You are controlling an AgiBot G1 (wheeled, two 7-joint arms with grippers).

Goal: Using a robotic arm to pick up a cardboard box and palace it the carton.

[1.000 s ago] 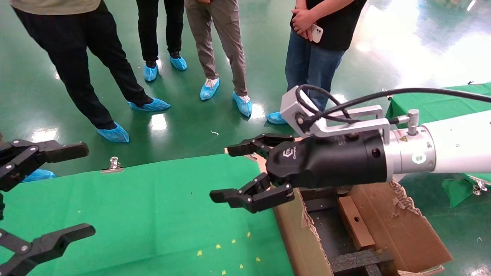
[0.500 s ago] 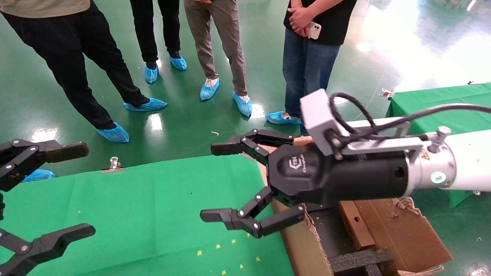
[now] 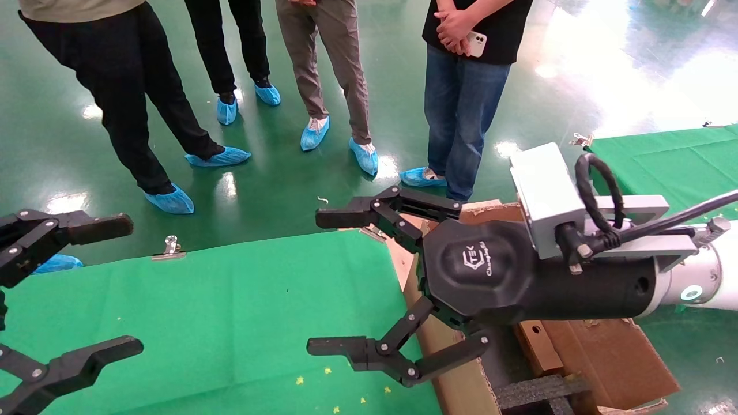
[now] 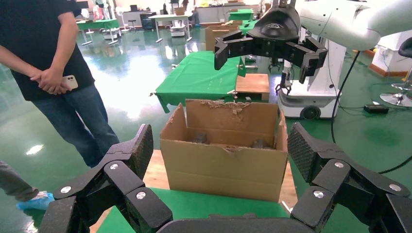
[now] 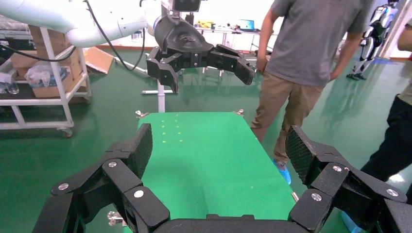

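The cardboard box (image 3: 539,349), small, flat and brown with a round hole, stands on edge inside the carton (image 3: 455,386), partly hidden under my right wrist. My right gripper (image 3: 326,282), on the robotic arm (image 3: 697,282) with the grey camera block, hangs open and empty above the carton's near-left corner, reaching over the green table (image 3: 230,311). At the table's left end my left gripper (image 3: 118,285) is held open and empty. The left wrist view shows the carton (image 4: 226,165) straight ahead, with the right gripper (image 4: 269,46) above it.
Black foam inserts (image 3: 536,392) lie in the carton, whose ragged flap (image 3: 611,357) hangs to the right. Several people in blue shoe covers (image 3: 464,115) stand on the floor beyond the table. A metal clip (image 3: 171,246) holds the cloth's far edge. Another green table (image 3: 663,161) is at far right.
My right gripper has risen toward the head camera and rolled, and its jaws have stayed fully open. The cardboard box stays in the carton. The left gripper has not moved.
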